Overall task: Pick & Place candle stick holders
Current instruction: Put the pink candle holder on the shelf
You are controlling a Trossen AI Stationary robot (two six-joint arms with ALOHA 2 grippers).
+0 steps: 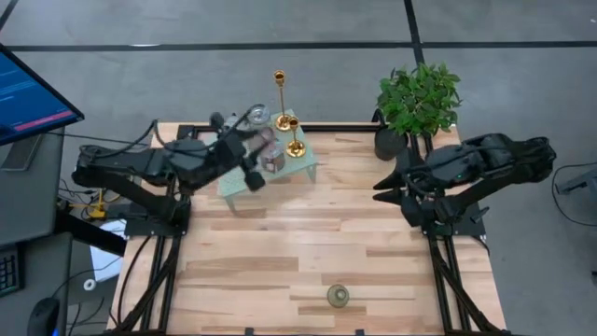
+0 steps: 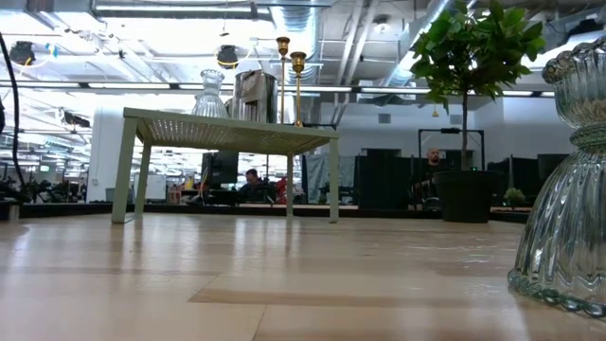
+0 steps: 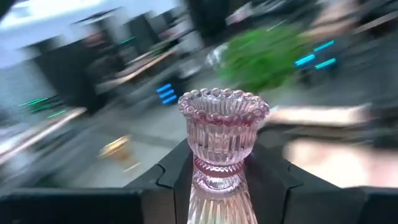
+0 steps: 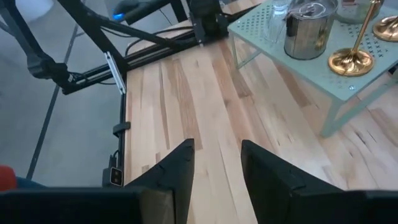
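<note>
My left gripper (image 1: pixel 254 170) reaches over the mint-green rack (image 1: pixel 297 173) at the table's far side and is shut on a pink glass holder (image 3: pixel 222 127). On the rack stand a tall gold candlestick (image 1: pixel 279 91), a short gold one (image 1: pixel 294 136), a silvery cup (image 4: pixel 308 28) and a clear glass holder (image 2: pixel 210 95). A greenish glass holder (image 1: pixel 338 296) stands on its foot near the table's front edge and looms large in the low view (image 2: pixel 568 189). My right gripper (image 4: pixel 216 167) is open and empty over bare table at the right. My left gripper pinches the pink holder's ribbed stem (image 3: pixel 214 186), below its beaded cup, between the two fingers (image 3: pixel 171 183). The cup stands up past the fingertips. The holder's foot is out of my wrist view, so I cannot tell whether it rests on anything.
A potted green plant (image 1: pixel 417 103) stands at the far right corner, close to my right arm. A monitor (image 1: pixel 28 93) is off the table's left side. Bare wood (image 1: pixel 280 252) lies between the rack and the front edge.
</note>
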